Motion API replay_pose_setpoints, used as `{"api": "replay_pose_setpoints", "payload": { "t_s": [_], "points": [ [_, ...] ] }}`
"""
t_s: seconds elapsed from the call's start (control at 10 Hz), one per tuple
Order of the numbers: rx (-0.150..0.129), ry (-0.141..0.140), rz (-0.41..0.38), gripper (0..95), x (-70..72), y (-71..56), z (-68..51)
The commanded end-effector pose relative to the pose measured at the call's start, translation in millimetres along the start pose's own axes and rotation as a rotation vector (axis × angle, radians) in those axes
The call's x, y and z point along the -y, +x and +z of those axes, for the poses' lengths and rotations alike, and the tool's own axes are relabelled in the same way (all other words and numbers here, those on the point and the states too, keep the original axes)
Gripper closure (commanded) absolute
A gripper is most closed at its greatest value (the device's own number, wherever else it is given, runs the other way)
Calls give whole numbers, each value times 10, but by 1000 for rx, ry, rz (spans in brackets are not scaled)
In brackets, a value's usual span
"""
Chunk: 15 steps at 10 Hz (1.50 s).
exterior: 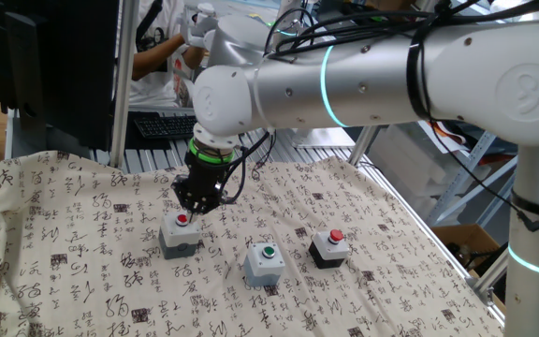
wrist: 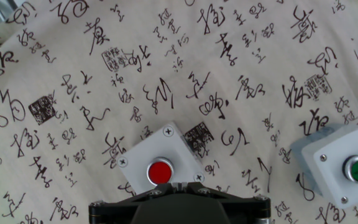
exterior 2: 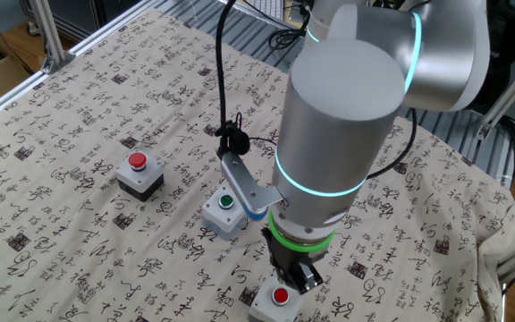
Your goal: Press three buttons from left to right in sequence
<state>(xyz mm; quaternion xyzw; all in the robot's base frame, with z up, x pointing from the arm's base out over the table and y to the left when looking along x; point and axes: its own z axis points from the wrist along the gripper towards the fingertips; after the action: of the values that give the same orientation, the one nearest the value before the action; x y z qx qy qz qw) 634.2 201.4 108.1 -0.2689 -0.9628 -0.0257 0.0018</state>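
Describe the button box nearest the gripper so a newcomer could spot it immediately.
On the calligraphy-print cloth three button boxes sit in a row. The gripper hangs just over the end one, the grey box with red cap. Its neighbour, the grey box with green cap, differs by cap colour; the far black box shares a red cap but not the grey housing.

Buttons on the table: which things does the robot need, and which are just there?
Needed:
grey box with red cap
grey box with green cap
black box with red cap
gripper

Just there:
patterned cloth
keyboard
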Motion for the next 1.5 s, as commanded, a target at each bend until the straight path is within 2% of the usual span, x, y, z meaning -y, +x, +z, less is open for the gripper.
{"api": "replay_pose_setpoints", "payload": {
  "t_s": [0.1, 0.5, 1.5],
  "points": [
    [-5, -14, 11, 950, -47, -20, 5],
    [-6, -31, 38, 950, -157, -18, 10],
    [-11, -41, 58, 950, -202, -171, 37]
  ]
}}
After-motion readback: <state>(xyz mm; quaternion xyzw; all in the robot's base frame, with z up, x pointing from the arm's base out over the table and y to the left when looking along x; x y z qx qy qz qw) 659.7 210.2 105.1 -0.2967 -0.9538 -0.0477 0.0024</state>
